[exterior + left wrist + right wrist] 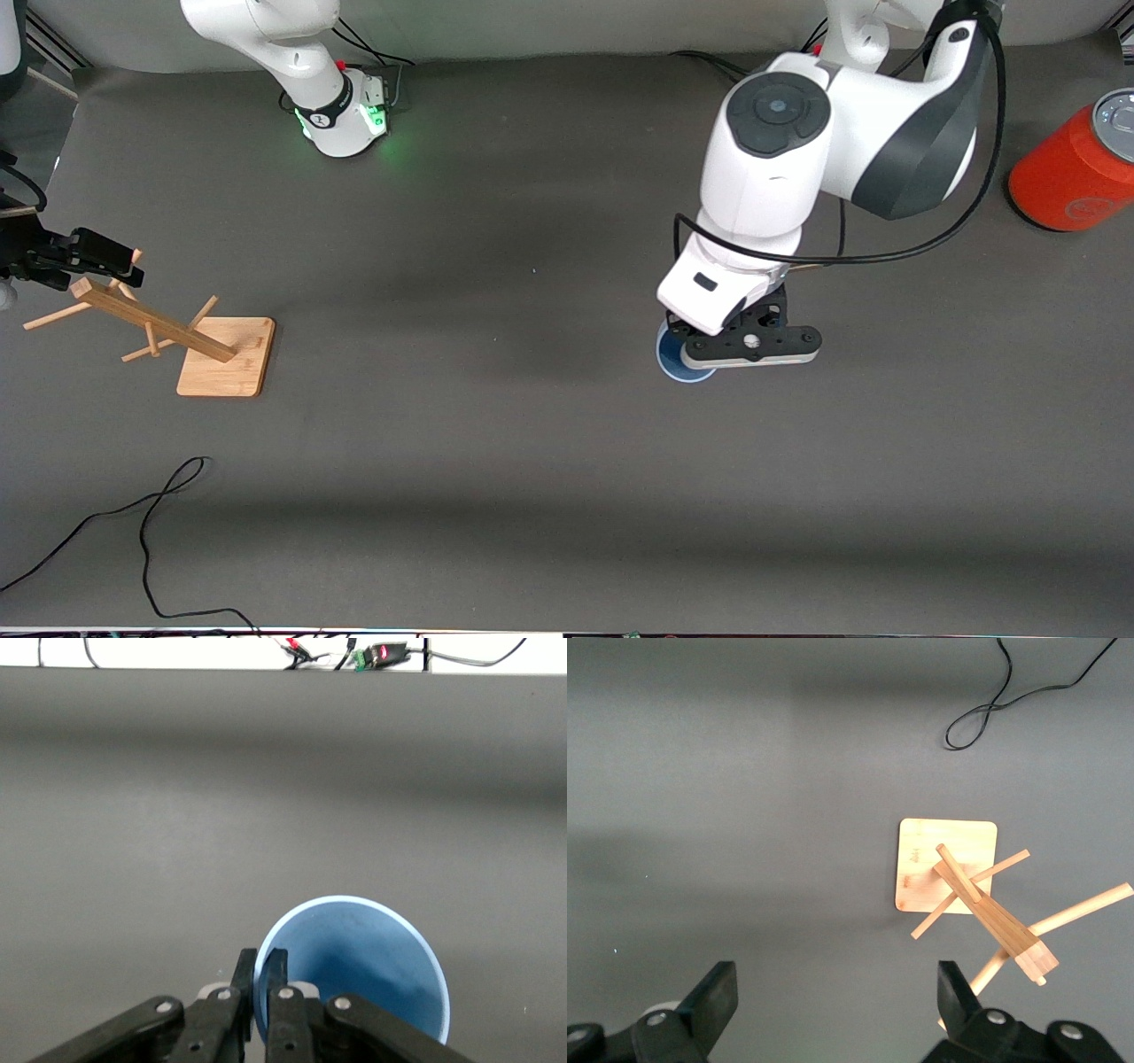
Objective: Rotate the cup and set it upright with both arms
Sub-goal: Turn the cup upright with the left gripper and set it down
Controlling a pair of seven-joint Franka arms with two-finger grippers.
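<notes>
The pale blue cup (680, 365) is at mid-table toward the left arm's end, its open mouth showing from above, mostly hidden under the left hand. My left gripper (709, 347) is shut on the cup's rim. In the left wrist view the fingers (282, 967) pinch the rim wall, one inside and one outside the cup (363, 966). I cannot tell if the cup's base rests on the table. My right gripper (104, 257) is open and empty, up over the top of a wooden rack at the right arm's end, and it also shows in the right wrist view (833, 992).
A wooden peg rack (177, 328) on a square base stands at the right arm's end, also in the right wrist view (966, 881). A big orange-red can (1076, 168) lies near the left arm's base. A black cable (151, 514) loops near the front edge.
</notes>
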